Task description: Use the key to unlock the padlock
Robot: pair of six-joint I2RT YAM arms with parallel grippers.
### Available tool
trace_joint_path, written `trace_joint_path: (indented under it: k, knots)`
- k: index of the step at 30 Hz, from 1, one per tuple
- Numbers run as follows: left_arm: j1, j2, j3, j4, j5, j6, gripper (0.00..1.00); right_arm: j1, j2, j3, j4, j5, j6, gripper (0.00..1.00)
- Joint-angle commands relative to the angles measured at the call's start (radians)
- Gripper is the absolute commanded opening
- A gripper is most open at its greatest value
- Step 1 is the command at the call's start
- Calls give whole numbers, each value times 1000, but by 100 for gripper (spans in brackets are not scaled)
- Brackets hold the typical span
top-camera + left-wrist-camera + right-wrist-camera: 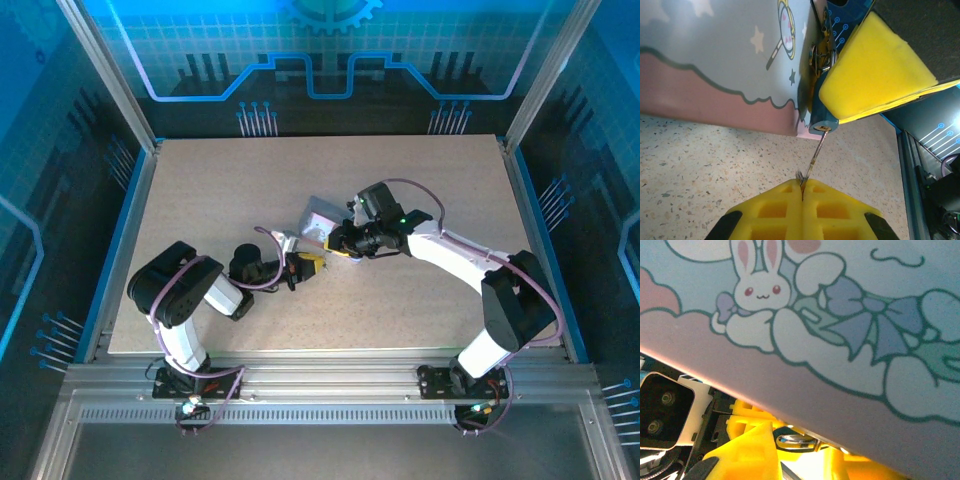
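key seated, turn and shackle release left, i judge; left gripper (pixel 802 187) fingers pressed together on the key (pixel 814 157); its blade runs ahead from their tips into the padlock (pixel 821 126); right gripper (pixel 797 452) fingers narrowly apart, clamped on the padlock, tin (pixel 715 60) just beside them

My left arm (pixel 180 342) and right arm (pixel 455 257) are white shells between bulky black joints, each trailed by a thin purplish cable (pixel 420 186) that loops from link to link. A small green light (pixel 401 213) glows near my right wrist. My left fingers (pixel 775 215) are bright yellow blocks moulded with square pockets, with black pieces at their outer sides. My right fingers (pixel 752 450) are the same yellow plastic, smooth-faced.
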Motion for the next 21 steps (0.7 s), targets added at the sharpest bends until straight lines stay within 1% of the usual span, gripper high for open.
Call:
trace_joint_path:
  k: [1,13,21]
  knots:
    - [0,-32,9,41,31,-16,0,2,-22,-7,22,-10,-28,0]
    - [1,-52,3,40,18,-22,0,4,-17,-8,15,-7,-35,0]
    - [-1,-19,18,40,-54,-70,0,12,-16,-16,43,-14,-19,0]
